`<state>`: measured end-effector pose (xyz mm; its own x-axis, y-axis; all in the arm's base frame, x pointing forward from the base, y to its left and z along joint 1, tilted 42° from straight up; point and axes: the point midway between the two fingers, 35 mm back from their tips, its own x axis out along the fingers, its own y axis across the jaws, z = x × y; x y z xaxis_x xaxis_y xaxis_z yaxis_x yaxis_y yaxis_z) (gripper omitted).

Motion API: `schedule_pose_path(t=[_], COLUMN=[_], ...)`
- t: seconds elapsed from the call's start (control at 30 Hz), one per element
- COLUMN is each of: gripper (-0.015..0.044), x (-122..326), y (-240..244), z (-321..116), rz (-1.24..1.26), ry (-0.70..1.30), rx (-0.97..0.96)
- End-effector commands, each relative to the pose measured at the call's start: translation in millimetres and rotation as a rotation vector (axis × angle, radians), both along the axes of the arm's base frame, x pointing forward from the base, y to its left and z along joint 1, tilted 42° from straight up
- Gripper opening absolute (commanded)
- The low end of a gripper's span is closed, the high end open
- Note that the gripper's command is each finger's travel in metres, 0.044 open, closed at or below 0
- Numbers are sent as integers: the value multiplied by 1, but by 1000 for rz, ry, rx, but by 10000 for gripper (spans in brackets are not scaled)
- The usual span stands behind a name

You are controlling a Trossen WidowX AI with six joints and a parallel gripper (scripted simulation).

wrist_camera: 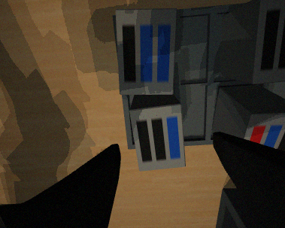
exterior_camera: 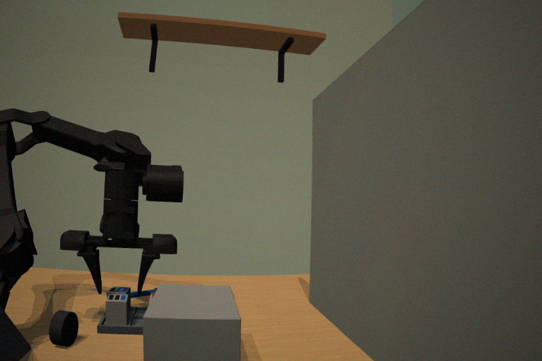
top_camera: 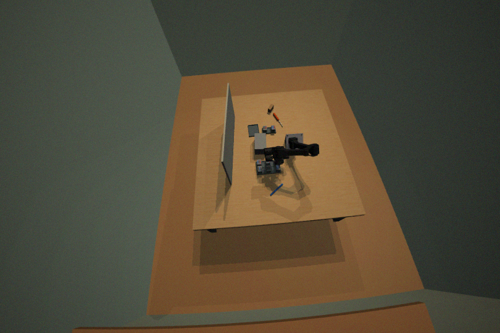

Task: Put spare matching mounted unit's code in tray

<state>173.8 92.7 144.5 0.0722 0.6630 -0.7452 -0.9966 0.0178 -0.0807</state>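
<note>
The gripper (exterior_camera: 120, 284) hung over the rack of spares with its jaws partly open and nothing between them, the two dark fingers (exterior_camera: 94, 267) pointing straight down, their tips level with the top of the spare below. In the wrist view the fingers framed the spare striped black, black, blue (wrist_camera: 158, 138), which sat between them toward twelve o'clock, apart from both and slightly tilted, at the near edge of the rack (wrist_camera: 193, 78). Just beyond it, at twelve o'clock, stood a spare striped black, blue, blue (wrist_camera: 146, 52), and at three o'clock of the framed one a spare with a red and a blue stripe (wrist_camera: 266, 132) was partly hidden behind the right finger. Another spare with dark stripes (wrist_camera: 277, 41) stood at the rack's far corner, around two o'clock. From the exterior view a plain grey box (exterior_camera: 192, 323) stood nearest me, covering most of the rack, and a small black cylinder (exterior_camera: 63, 327) lay on the table (exterior_camera: 280, 316) at nine o'clock of the rack. From above, past the grey box sat a flat dark tray (top_camera: 253, 129) with two more small units (top_camera: 269, 128) beside it, then an orange-handled screwdriver (top_camera: 276, 118) and a small block (top_camera: 270, 108) farther off. A tall grey panel (top_camera: 227, 137) stood on edge along the table's side, and a blue pen (top_camera: 276, 189) lay on the opposite side of the rack from the box.
</note>
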Motion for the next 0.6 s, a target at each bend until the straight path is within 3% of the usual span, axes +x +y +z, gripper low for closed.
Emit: schedule_pose_path(t=[0.0, 0.57], gripper=[300, 300], x=[-1, -1], y=[4, 23], z=[-7, -26], rz=[-2, -2], ry=[6, 5], rx=[0, 10])
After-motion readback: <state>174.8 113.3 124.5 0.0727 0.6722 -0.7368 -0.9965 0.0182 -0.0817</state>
